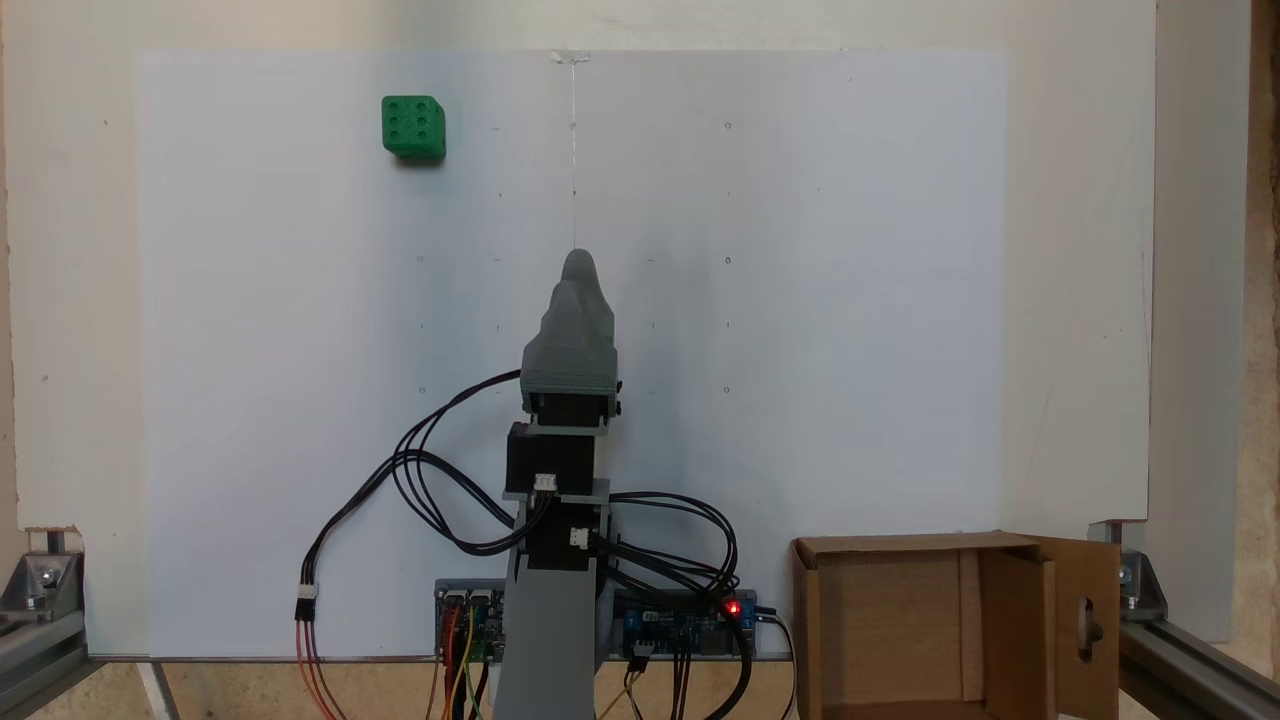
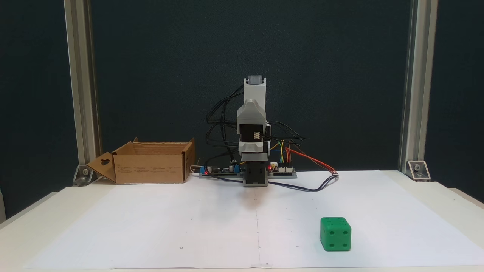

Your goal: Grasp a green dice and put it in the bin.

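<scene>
Grey printed arm (image 1: 568,340), black servos, looping black cables, red board light.

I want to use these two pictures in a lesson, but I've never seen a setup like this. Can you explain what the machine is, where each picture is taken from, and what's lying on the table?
The grey machine is a small robot arm bolted at the table's edge, with wires running to circuit boards at its base. One fixed view looks down from above; the other faces the arm from across the table. The arm is folded up, and its hand holds nothing; whether it is open or shut cannot be told. On the white paper sits a green dice, well away from the arm. Beside the arm's base stands an open cardboard bin, with nothing visible inside.
</scene>
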